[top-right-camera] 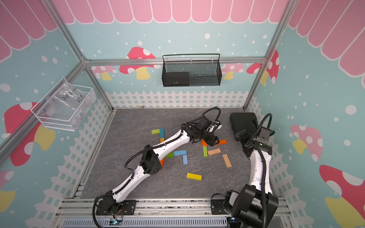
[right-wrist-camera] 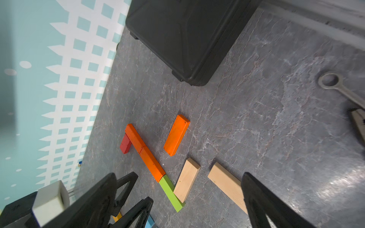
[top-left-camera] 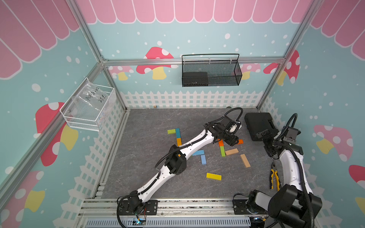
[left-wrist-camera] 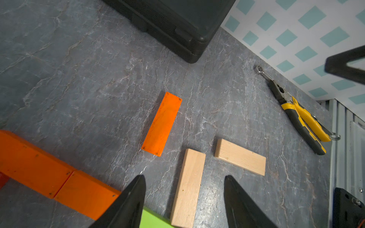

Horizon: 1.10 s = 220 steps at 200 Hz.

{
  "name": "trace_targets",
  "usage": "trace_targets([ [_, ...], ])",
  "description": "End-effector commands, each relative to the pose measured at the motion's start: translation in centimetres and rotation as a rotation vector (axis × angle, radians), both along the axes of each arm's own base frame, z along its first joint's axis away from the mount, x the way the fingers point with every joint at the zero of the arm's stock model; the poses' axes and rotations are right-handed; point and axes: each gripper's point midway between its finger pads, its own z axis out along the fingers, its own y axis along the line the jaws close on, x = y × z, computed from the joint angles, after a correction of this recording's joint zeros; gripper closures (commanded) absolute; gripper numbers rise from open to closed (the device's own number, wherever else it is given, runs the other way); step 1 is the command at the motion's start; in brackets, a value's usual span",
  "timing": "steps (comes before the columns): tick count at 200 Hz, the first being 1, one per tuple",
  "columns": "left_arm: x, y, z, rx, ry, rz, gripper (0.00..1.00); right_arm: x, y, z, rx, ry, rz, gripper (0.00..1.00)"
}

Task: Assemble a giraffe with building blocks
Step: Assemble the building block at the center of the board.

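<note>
Orange marks the loose block (left-wrist-camera: 161,124) I judge to be my next piece. In the left wrist view it lies flat and alone at centre frame, apart from the row of 2 orange blocks (left-wrist-camera: 49,173) at lower left. That row runs end to end into a green block (left-wrist-camera: 152,219) at the bottom edge. In the right wrist view a red block (right-wrist-camera: 125,146) touches the row's far end. My left gripper (left-wrist-camera: 184,176) hovers with fingers apart and empty; a tan block (left-wrist-camera: 188,187) lies between them at the bottom of the frame, and neither pad touches it. A 2nd tan block (left-wrist-camera: 240,157) lies just to its right. My right gripper (right-wrist-camera: 178,173) is spread wide and holds nothing, near the black case (left-wrist-camera: 173,25). Procedure, as I judge it: advance over the loose orange block, turn the wrist until my fingers straddle its short width, centre, descend, then close on the 2 long sides. The risk is that I clip the tan block or disturb the assembled row. Spare pieces, including a yellow block (top-left-camera: 214,176), lie scattered mid-table in both top views.
</note>
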Motion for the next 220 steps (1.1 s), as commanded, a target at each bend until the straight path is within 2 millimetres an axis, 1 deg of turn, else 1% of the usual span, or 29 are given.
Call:
trace_targets([
  [1,0.0,-0.3,2.3,-0.050,-0.040,-0.024,0.35,1.1,0.7,-1.7,0.061,0.006,0.054,0.00],
  [15,0.1,0.1,2.9,-0.047,-0.061,-0.012,0.36,1.7,1.3,-2.9,0.098,0.032,0.053,0.00],
  [19,0.2,0.3,3.6,-0.055,-0.073,-0.007,0.36,1.9,1.4,-3.2,0.104,0.043,0.046,0.00],
  [24,0.2,0.5,3.8,-0.053,-0.077,-0.002,0.36,2.1,1.6,-3.4,0.108,0.051,0.041,0.00],
  [35,0.2,1.1,5.0,-0.068,-0.096,0.011,0.36,2.6,2.0,-3.9,0.092,0.083,0.012,0.00],
  [42,0.2,1.6,5.6,-0.074,-0.103,0.020,0.36,3.0,2.4,-3.9,0.087,0.098,0.007,0.00],
  [55,0.1,2.6,7.3,-0.091,-0.125,0.039,0.36,3.7,3.1,-4.1,0.087,0.123,-0.005,0.00],
  [70,-0.1,3.9,9.2,-0.106,-0.157,0.059,0.36,3.9,3.0,-4.8,0.083,0.177,-0.059,0.00],
  [88,-0.5,5.8,11.6,-0.125,-0.187,0.089,0.36,3.4,2.8,-5.7,0.071,0.255,-0.142,0.00],
  [107,-1.2,7.8,13.1,-0.132,-0.206,0.118,0.36,3.6,3.2,-6.8,0.084,0.299,-0.200,0.00],
  [112,-1.3,8.4,13.6,-0.136,-0.215,0.128,0.36,3.9,3.4,-7.0,0.098,0.301,-0.200,0.00],
  [120,-1.5,9.2,13.7,-0.130,-0.221,0.140,0.36,4.6,3.7,-7.2,0.103,0.295,-0.191,0.00],
  [123,-1.6,9.6,14.1,-0.134,-0.225,0.145,0.36,4.8,3.7,-7.2,0.098,0.294,-0.187,0.00],
  [135,-1.9,11.0,14.9,-0.135,-0.237,0.168,0.36,6.4,3.6,-6.7,0.054,0.270,-0.149,0.00],
  [147,-2.1,12.5,15.2,-0.130,-0.240,0.193,0.36,8.3,3.3,-5.5,-0.008,0.212,-0.087,0.00],
  [158,-2.3,13.8,15.9,-0.133,-0.248,0.217,0.36,10.3,3.2,-3.5,-0.102,0.122,0.007,0.00],
  [170,-2.5,15.2,16.3,-0.137,-0.255,0.240,0.36,12.5,3.8,-0.4,-0.226,0.000,0.142,0.00],
  [185,-2.7,16.9,16.7,-0.137,-0.268,0.267,0.36,14.6,5.0,3.8,-0.377,-0.154,0.303,0.00],
  [194,-2.8,17.8,17.0,-0.138,-0.271,0.280,0.37,15.5,5.8,6.5,-0.460,-0.253,0.385,0.01],
  [207,-2.9,18.8,17.2,-0.139,-0.274,0.297,0.37,16.4,5.8,9.6,-0.572,-0.319,0.429,0.00],
  [215,-3.1,19.3,17.3,-0.139,-0.278,0.302,0.37,17.2,6.7,11.8,-0.660,-0.392,0.522,0.00],
  [220,-3.2,19.6,17.4,-0.139,-0.281,0.304,0.37,17.6,7.0,12.5,-0.710,-0.403,0.557,0.00],
])
